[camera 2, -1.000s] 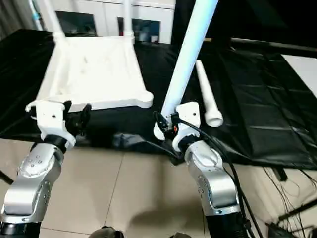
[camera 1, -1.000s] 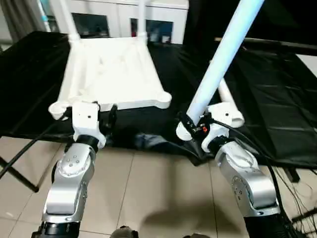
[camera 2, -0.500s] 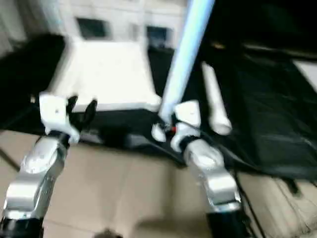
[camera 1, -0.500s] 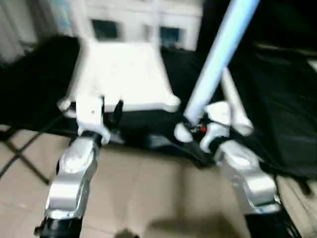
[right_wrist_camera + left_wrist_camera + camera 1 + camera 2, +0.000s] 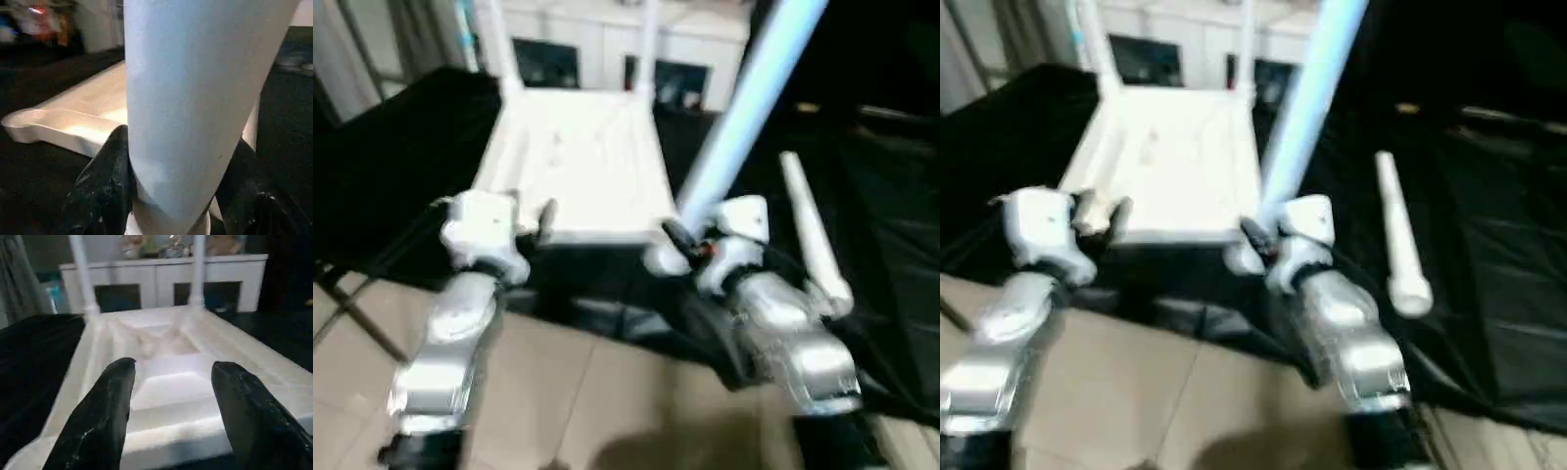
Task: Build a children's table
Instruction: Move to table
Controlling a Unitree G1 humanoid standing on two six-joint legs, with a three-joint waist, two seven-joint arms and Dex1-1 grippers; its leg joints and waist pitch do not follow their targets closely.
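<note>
White plastic tabletop (image 5: 576,166) lay upside down on the black-covered desk (image 5: 401,166), ribbed underside up. Two legs (image 5: 80,274) stood upright in its far corner sockets, in front of a white cabinet (image 5: 161,279). The cabinet's dark openings held something, but I could not tell what. The near corner sockets looked empty from my head view.

My right end effector (image 5: 171,196) was clenched on a third leg (image 5: 744,98), black fingers (image 5: 105,186) on either side of the tube near its flared lower end. That leg tilted up and away from me, its top out of frame. Its held end sat just beside the tabletop's near right corner, off the socket as far as I could tell.

My left end effector (image 5: 168,406) was released, fingers spread with nothing between them. It hung just in front of the tabletop's near edge, close to the near left corner, aimed along the underside towards the two standing legs. Whether it touched the edge, I could not tell.

Fourth leg (image 5: 1398,235) lay flat on the desk to my right, well apart from the tabletop, flared end towards me.

No labels or readable writing on anything.
</note>
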